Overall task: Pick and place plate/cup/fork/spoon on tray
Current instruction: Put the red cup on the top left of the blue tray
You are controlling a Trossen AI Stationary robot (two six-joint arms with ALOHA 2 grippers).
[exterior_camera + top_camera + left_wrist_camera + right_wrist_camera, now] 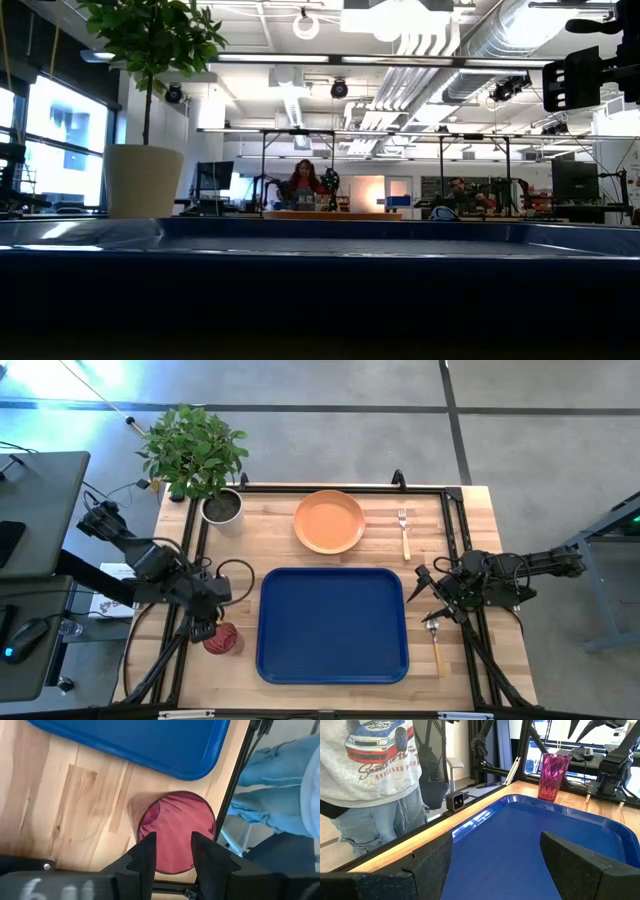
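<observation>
The dark red cup (222, 639) stands upright on the table, just left of the blue tray's (333, 625) near left corner. My left gripper (172, 851) hovers above the cup's mouth (176, 827), mostly shut, fingers pointing down. I see no touch. The orange plate (329, 521) lies beyond the tray's far edge, and the fork (404, 532) lies to the plate's right. The spoon (434, 640) lies off the tray's right edge. My right gripper (425, 595) is wide open and empty, raised above the tray's right edge (530, 825), pointing across it toward the cup (554, 769).
A potted plant (205, 465) stands at the table's far left corner, its grey pot (143, 180) also in the low view. Black frame rails (455, 530) run along the table's sides. A person in a grey T-shirt (370, 765) stands at the table's near edge.
</observation>
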